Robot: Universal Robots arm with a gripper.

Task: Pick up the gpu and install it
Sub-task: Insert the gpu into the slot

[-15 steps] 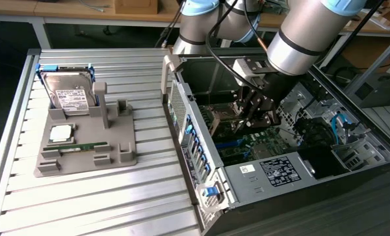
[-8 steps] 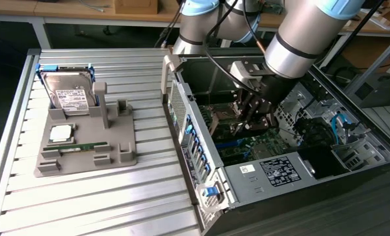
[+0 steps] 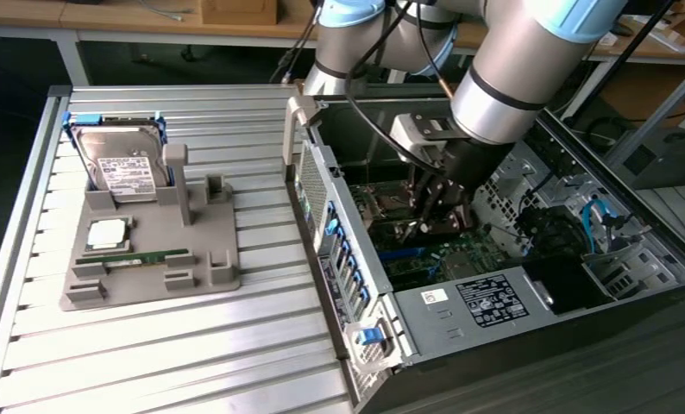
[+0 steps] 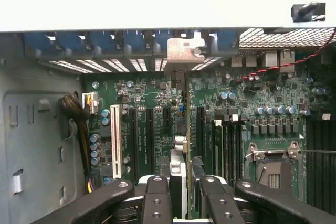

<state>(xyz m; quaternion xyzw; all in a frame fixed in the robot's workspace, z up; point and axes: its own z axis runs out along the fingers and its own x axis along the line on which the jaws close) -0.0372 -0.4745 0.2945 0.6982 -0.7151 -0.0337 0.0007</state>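
Green board ran across the floor of the open computer case, and the graphics card stood on edge over that motherboard, close to the case's slotted rear wall. The gripper had its two fingers drawn partway in and pressed on either face of the card, at the end away from the wall.

By the look of it the card would be light and stiff, but easily harmed: thin, with a fan and small parts on its faces and bare contacts along its lower edge. A hold across the flat faces near the upper edge, as here, seemed the safest place, with pressure kept off the fan and the contacts.

Its long axis ran from the fingers straight toward the rear wall, in line with the long black slots beneath it. The metal bracket led, lying right at the row of blue clips on that wall. Whether the lower edge had entered a slot I could not tell.
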